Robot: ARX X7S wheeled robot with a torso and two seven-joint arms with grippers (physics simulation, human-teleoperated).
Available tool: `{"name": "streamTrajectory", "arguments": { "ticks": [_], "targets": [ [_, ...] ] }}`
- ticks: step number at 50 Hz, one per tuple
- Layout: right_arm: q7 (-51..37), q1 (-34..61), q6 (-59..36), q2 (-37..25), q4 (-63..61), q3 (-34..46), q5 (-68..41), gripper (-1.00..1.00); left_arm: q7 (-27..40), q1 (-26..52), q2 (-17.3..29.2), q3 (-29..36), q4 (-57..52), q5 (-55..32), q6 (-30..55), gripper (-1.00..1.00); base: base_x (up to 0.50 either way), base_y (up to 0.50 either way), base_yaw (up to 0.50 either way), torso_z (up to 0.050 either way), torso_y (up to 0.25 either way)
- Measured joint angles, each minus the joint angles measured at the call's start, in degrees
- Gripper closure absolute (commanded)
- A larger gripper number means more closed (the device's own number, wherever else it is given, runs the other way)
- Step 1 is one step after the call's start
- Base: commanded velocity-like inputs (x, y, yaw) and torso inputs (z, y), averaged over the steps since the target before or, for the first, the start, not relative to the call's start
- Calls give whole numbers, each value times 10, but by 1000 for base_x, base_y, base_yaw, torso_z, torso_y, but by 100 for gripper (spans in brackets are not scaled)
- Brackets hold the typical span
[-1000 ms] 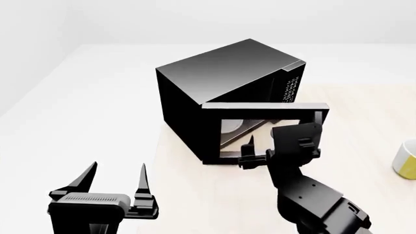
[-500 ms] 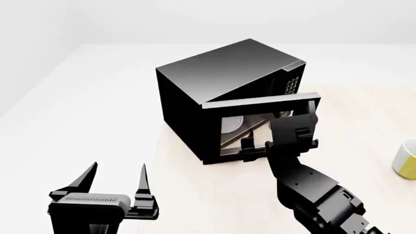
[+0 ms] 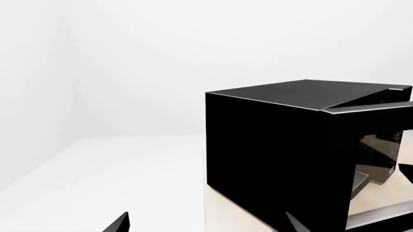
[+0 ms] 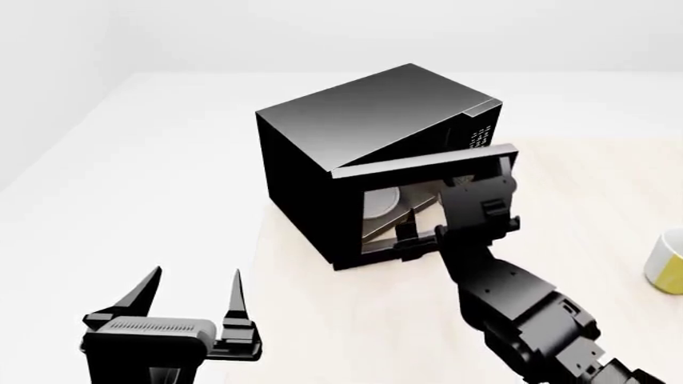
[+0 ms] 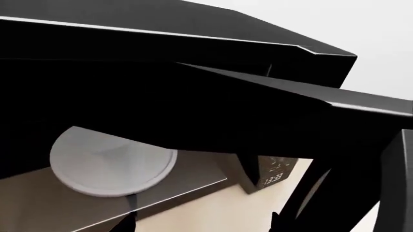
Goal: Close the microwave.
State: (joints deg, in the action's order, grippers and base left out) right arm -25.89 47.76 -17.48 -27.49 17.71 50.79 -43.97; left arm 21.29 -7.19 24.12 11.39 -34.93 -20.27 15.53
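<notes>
The microwave (image 4: 353,120) is a glossy black box on the beige table, and the left wrist view shows it too, as the microwave (image 3: 271,145). Its windowed door (image 4: 427,166) stands partly open, swung out at a narrow angle. A white round plate (image 5: 110,162) lies inside. My right gripper (image 4: 421,238) is open and presses against the door's outer face, with nothing between its fingers, and the right wrist view also shows it as the gripper (image 5: 201,224). Low at the left, away from the microwave, my left gripper (image 4: 192,282) hangs open and empty.
The white-button keypad (image 4: 478,138) is on the microwave's front right. A yellow and white mug (image 4: 668,260) stands at the right edge of the beige table (image 4: 341,320). A white surface (image 4: 128,176) spreads to the left of it.
The door has swung further toward the microwave's front, and my right gripper has moved forward with it. The left arm has stayed still.
</notes>
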Motion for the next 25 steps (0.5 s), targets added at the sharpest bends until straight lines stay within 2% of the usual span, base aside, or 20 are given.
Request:
{"name": "streamTrajectory", "arguments": {
  "ticks": [25],
  "targets": [
    [63,37,17,22,73,15,23,-100,2,2,2,2,5,-2,-2,-100,0,0,0,0,1]
  ]
}}
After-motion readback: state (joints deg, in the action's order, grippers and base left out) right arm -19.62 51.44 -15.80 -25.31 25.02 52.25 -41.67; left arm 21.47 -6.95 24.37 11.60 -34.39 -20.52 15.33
